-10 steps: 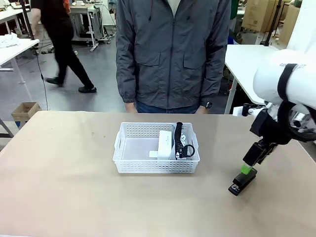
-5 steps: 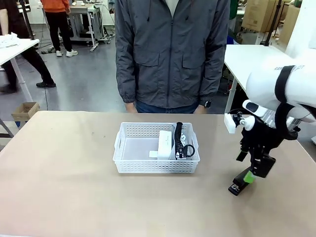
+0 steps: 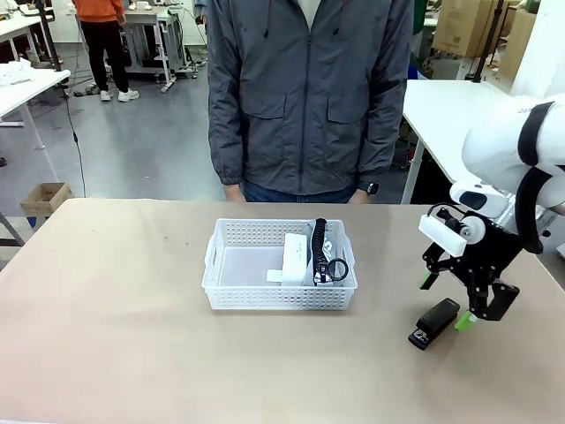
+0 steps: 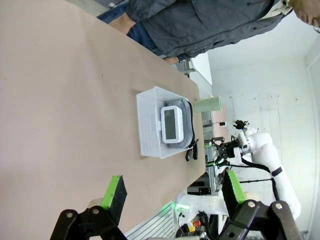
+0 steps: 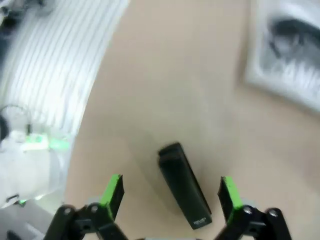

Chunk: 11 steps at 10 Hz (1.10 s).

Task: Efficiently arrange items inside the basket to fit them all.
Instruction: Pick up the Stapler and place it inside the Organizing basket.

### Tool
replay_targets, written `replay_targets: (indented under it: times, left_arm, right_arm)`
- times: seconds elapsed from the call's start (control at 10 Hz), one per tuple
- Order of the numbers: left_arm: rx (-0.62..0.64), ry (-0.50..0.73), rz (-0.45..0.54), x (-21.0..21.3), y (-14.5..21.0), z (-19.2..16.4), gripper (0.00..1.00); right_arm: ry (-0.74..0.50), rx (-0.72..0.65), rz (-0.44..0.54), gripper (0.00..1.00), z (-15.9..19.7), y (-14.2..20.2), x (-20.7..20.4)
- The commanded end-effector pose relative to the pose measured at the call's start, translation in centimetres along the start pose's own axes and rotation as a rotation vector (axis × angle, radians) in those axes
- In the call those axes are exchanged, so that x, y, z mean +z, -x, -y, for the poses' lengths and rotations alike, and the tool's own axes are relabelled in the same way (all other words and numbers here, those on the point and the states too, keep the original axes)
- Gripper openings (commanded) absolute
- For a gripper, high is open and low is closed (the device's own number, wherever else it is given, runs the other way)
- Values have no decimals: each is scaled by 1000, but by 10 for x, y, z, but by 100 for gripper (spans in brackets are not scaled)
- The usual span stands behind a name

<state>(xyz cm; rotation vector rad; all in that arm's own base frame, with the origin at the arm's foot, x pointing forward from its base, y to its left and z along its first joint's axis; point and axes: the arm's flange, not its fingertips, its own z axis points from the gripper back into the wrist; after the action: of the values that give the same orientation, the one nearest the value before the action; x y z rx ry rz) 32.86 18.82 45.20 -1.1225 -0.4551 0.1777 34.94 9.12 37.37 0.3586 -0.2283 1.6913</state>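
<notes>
The white lattice basket sits mid-table with a small white box and the grey pouch's black strap in its right half. On the table to its right lies the black stapler. My right gripper hovers open just above the stapler's far end; from the wrist the stapler lies between the spread fingers of the right gripper. My left gripper is open and holds nothing, far from the basket. A pale-green cup stands beyond the basket.
A person in a grey jacket stands at the far edge behind the basket, hands down. Bare tabletop spreads left of the basket and along the front. A white table stands at the back right.
My right wrist has turned and its fingers have spread from close together at the stapler to wide open above it. The stapler and basket have stayed put.
</notes>
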Motion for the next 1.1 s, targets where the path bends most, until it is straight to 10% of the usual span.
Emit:
replay_targets:
  times: [0.0, 0.2, 1.0]
  left_arm:
    - [-2, 21, 13, 0, 1, 3, 100]
    - [-2, 21, 13, 0, 1, 3, 100]
    - [-2, 21, 13, 0, 1, 3, 100]
  right_arm:
    - [-54, 107, 12, 100, -4, -3, -6]
    - [3, -6, -5, 100, 0, 0, 0]
    - [-32, 408, -288, 100, 17, 3, -70]
